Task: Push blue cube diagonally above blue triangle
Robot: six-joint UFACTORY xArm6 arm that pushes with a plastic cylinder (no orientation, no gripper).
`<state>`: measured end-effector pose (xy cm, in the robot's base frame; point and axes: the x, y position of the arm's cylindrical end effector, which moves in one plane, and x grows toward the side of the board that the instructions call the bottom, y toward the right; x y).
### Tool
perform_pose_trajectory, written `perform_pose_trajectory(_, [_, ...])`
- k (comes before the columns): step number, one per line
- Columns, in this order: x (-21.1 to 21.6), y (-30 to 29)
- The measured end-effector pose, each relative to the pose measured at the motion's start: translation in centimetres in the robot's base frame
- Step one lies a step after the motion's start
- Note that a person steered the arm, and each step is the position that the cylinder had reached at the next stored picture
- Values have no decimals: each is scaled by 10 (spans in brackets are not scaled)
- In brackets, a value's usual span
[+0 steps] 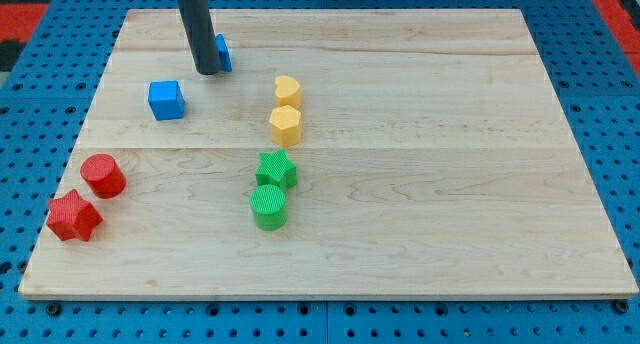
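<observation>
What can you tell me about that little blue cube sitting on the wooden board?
The blue cube is a small, solid-looking block of bright blue, plastic by its look, with flat faces and crisp edges. It sits flat and upright on the pale wooden board, near the view's top left. Nothing touches it: my tip stands apart from it, up and to the view's right, and the red blocks lie well below it.
</observation>
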<state>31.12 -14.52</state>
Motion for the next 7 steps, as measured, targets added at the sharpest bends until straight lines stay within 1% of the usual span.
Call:
perform_pose_trajectory(1, [40, 23])
perform_pose_trajectory(2, [100, 8])
perform_pose_trajectory(3, [91, -35])
perform_pose_trajectory(4, [35, -33])
perform_pose_trajectory(5, [-1, -34])
perform_pose_trajectory(6, [44, -46])
perform_pose_trajectory(7, [4, -88])
